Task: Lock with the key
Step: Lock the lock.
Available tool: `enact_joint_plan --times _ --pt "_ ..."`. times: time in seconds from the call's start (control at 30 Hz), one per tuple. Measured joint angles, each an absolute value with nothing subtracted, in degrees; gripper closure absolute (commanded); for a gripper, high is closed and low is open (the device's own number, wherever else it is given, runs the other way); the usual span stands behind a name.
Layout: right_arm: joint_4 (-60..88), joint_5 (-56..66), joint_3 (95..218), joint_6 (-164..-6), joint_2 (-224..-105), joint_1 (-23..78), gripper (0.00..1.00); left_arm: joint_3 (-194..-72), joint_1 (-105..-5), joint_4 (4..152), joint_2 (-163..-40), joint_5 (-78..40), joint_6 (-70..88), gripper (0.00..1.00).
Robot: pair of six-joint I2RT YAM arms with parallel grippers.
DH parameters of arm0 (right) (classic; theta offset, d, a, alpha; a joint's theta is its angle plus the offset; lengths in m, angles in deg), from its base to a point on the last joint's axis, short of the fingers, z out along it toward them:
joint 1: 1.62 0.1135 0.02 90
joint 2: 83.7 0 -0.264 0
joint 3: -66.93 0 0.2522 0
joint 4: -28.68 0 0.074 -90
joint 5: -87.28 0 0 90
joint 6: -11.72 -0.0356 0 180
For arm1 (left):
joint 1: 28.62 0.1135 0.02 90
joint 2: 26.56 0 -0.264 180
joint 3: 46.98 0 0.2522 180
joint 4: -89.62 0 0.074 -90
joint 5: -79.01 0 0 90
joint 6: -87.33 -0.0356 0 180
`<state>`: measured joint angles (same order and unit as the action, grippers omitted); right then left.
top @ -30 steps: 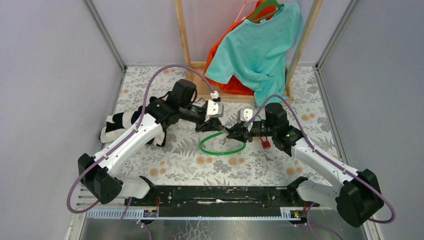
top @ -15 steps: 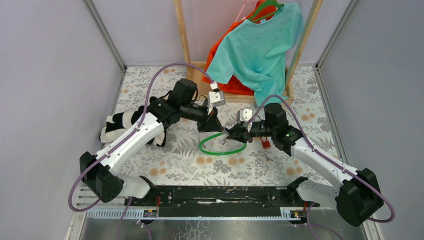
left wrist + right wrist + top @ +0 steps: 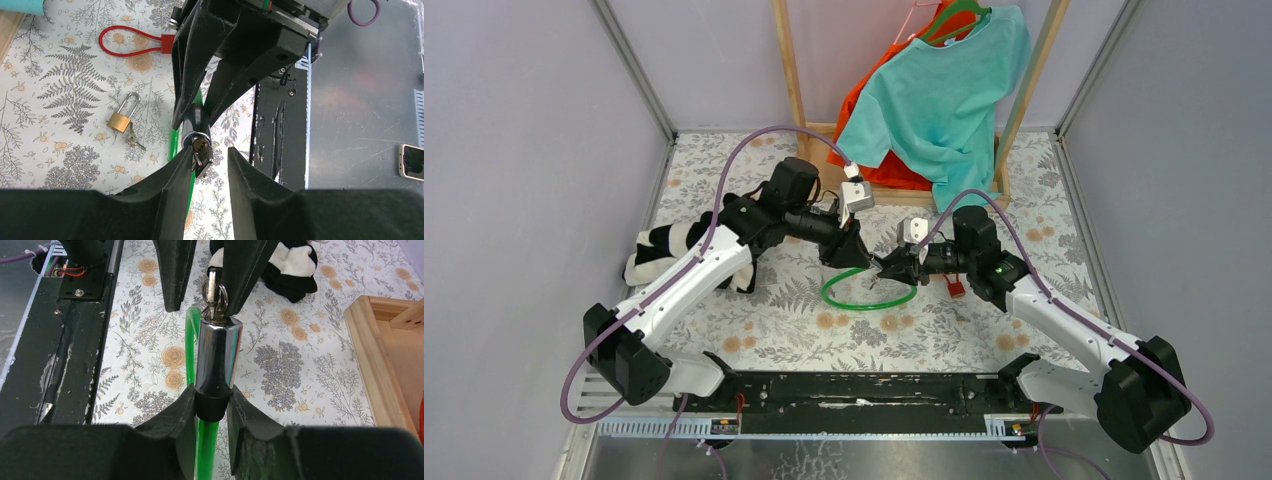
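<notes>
Firmly clamped in the right claw (image 3: 212, 402): the chrome lock barrel (image 3: 216, 352), held clear of the floral bench (image 3: 774, 330), green cable (image 3: 864, 300) looping down from it onto the surface. Nose to nose with it, the left claw (image 3: 210, 160), jaws parted, the key (image 3: 200, 156) and its ring at the barrel's end, against one finger with a gap to the other. Nearby on the bench, a brass padlock (image 3: 120, 120) and a red cable lock (image 3: 130, 42). At the rear, a teal shirt (image 3: 944, 100) on a wooden rack (image 3: 789, 70).
</notes>
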<state>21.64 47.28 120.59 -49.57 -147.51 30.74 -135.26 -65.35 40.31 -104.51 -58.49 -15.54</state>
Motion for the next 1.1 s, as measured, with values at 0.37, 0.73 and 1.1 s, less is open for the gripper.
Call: enact_joint_plan --times 0.37,0.73,1.1 --pt "21.7 47.3 120.6 -49.6 -147.7 30.7 1.00 -135.3 -65.3 40.4 -104.6 -58.4 -14.8 0.57" --pt "21.9 47.5 120.6 -49.4 -147.7 30.7 1.00 -135.6 -65.2 41.3 -104.8 -57.4 -14.3 0.90" --pt "21.9 46.3 120.6 -48.9 -147.7 30.7 1.00 -135.6 -65.2 42.0 -104.8 -56.0 -14.4 1.00"
